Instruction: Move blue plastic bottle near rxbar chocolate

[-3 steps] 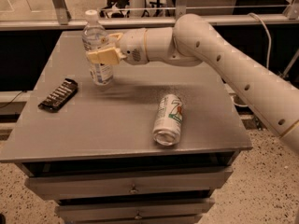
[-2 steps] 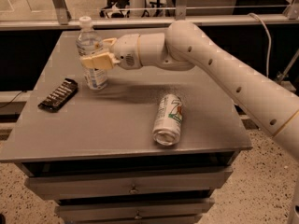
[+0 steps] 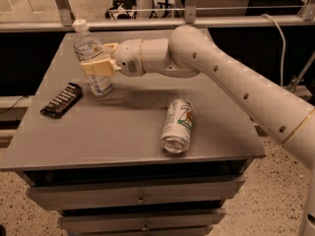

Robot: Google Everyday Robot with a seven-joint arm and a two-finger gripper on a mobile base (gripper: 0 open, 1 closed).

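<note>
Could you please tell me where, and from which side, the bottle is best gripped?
At mid-body, coming in level from the right of the view. The bottle stands upright, tall and round, so a sideways pinch across its cylinder fits, while the cap is narrow. The gripper is around it just so, opening to release the bottle at the back left of the table.

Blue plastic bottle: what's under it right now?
Only bare grey table top shows below the blue plastic bottle, which the gripper is releasing mid-body, covering its middle. The rxbar chocolate lies apart, beside it. Base contact is unclear.
</note>
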